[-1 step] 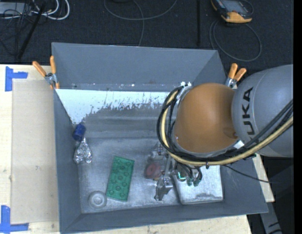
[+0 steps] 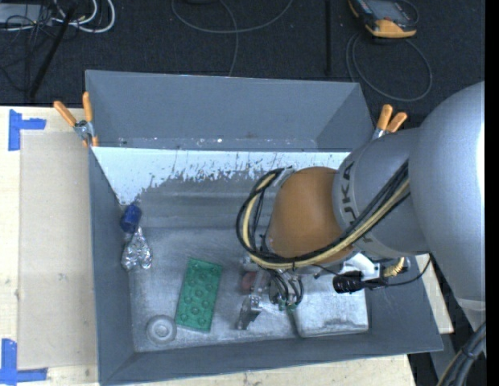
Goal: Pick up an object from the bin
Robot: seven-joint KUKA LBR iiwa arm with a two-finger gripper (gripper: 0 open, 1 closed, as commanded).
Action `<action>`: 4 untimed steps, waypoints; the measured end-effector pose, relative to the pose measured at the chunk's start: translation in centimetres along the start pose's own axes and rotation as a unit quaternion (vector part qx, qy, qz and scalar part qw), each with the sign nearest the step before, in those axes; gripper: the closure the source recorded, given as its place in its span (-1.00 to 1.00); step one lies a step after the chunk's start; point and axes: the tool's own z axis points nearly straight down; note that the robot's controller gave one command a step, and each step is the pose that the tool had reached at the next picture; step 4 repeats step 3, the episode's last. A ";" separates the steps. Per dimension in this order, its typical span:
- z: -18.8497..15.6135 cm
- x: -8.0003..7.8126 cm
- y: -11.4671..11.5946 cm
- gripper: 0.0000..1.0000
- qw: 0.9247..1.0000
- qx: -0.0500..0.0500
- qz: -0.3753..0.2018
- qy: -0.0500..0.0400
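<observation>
Bin [image 2: 225, 111]: grey metal, open top, sloped walls, loose items spread over the floor.

Item 1, left side: crumpled clear plastic bottle [image 2: 135, 244] with a blue cap, lying near the left wall, cap toward the back.

Item 2, front left corner: small round clear lid [image 2: 161, 329], flat on the floor, just beside the lower left corner of item 3.

Item 3, front, left of centre: green studded plate [image 2: 200, 296], rectangular, lying flat and slightly tilted, long side running front to back. It lies on the gripper's left, with a narrow strip of bare floor between them.

Gripper [image 2: 249, 312]: low over the floor, between the green studded plate and item 4. Whether it is spread or pressed together cannot be told, and nothing can be made out in its hold. A small dark reddish piece [image 2: 249, 281] sits just behind it; it may be a loose thing or part of the tool.

Item 4, front right: pale grey rectangular block [image 2: 336, 316], flat against the front wall.

Arm: orange cover [image 2: 306, 211] and looped black-and-yellow cables [image 2: 253, 215] above the gripper, entering from the right.
</observation>
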 end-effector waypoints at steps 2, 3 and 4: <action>0.1 -1.4 -3.4 1.00 0.995 -0.002 -0.097 -0.006; -12.9 -0.4 -0.9 1.00 0.989 -0.001 -0.150 -0.004; -12.9 -0.4 -0.9 1.00 0.989 -0.001 -0.150 -0.004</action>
